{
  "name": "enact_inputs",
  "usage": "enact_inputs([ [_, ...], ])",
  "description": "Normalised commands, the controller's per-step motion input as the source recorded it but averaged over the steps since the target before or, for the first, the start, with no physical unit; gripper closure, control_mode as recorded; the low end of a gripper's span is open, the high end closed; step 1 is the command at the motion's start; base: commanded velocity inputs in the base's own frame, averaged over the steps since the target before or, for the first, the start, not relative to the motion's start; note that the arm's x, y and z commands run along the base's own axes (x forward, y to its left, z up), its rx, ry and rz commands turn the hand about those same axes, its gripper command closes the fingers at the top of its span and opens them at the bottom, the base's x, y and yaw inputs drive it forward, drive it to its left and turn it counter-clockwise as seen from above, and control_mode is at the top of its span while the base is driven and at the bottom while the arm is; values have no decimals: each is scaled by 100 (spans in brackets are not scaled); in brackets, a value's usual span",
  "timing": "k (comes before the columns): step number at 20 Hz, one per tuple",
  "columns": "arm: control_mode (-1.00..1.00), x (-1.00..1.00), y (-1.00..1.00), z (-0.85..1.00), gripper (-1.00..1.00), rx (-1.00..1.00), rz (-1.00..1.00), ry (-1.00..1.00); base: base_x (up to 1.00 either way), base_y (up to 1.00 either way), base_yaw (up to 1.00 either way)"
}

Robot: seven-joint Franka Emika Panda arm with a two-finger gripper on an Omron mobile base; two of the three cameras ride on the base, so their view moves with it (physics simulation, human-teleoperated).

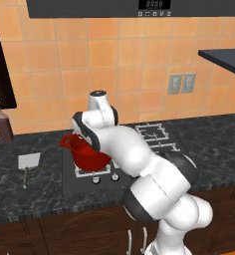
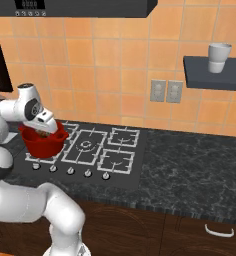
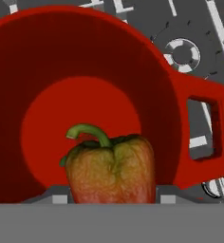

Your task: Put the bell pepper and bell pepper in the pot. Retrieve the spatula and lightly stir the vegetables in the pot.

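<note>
Bell pepper (image 3: pixel 111 168) up close in hand view, green stem curling toward 11 o'clock, pinched between gripper (image 3: pixel 113 198) tips peeking out either side of it. Pot (image 3: pixel 85 71) directly beneath, other pepper already in it (mostly hidden under the held one). In left base view pot (image 1: pixel 87 154) sits on stove (image 1: pixel 154 139) at 9 o'clock of arm. Step in hand: second drop. Next move calls for opening jaws over pot centre, then reaching for spatula (image 1: pixel 28 162), lying on counter (image 1: pixel 20 189) at 9 o'clock of pot.
</note>
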Motion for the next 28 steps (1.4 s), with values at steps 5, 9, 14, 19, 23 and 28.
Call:
enact_inputs([
  [5, -100, 45, 2, -42, 100, 0, 0, 1, 0, 0, 0],
  [9, -100, 36, 19, -3, 100, 0, 0, 0, 0, 0, 0],
  [14, -100, 37, 27, -6, -100, 1, 0, 0, 0, 0, 0],
  [19, -100, 2, 1, -4, -100, 0, 0, 0, 0, 0, 0],
  [23, -100, -34, 0, 20, -100, 0, 0, -3, 0, 0, 0],
  [28, -100, -78, 5, 39, -100, 5, 0, -6, 0, 0, 0],
])
